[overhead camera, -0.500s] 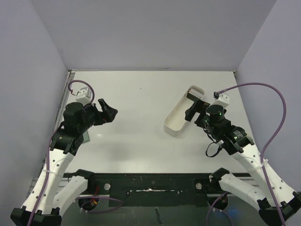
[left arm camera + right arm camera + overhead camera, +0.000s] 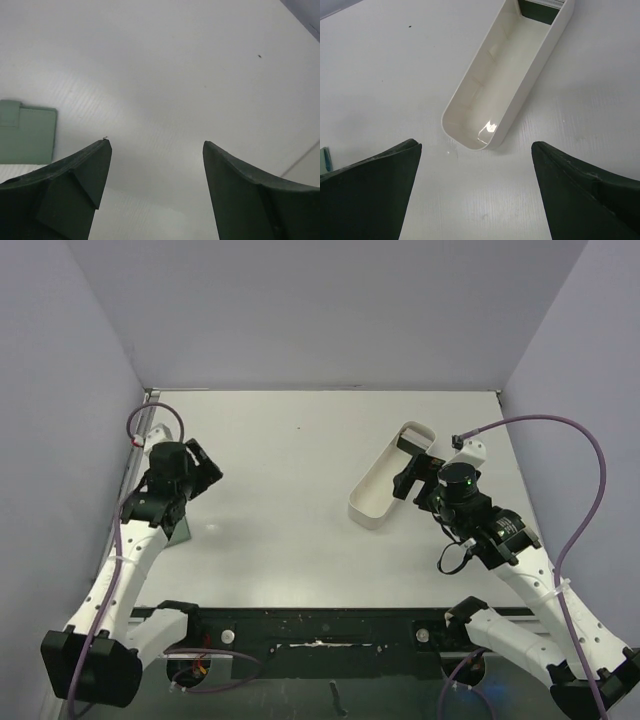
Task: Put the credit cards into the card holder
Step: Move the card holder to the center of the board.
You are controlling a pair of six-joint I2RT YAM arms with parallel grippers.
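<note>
1. Credit cards [image 2: 538,11]: a dark stack, count not discernible, lying at the far end of the white tray [image 2: 525,95]; none is in the card holder [image 2: 27,132] yet.
2. Tray long axis: runs away from the right hand [image 2: 475,150]. The rounded near end lies just ahead of that hand, and the cards are at the opposite end, up and to the right.
3. Right hand: spread open, holding nothing, poised above the desk [image 2: 395,75]; much the nearer to the cards.
4. Card holder: flat on the desk at the left side, just left of the left hand [image 2: 156,145].
5. Left hand: spread open, holding nothing; well apart from the tray.
6. Judgement: the coming move is likely a left-arm reach down to the card holder.
</note>
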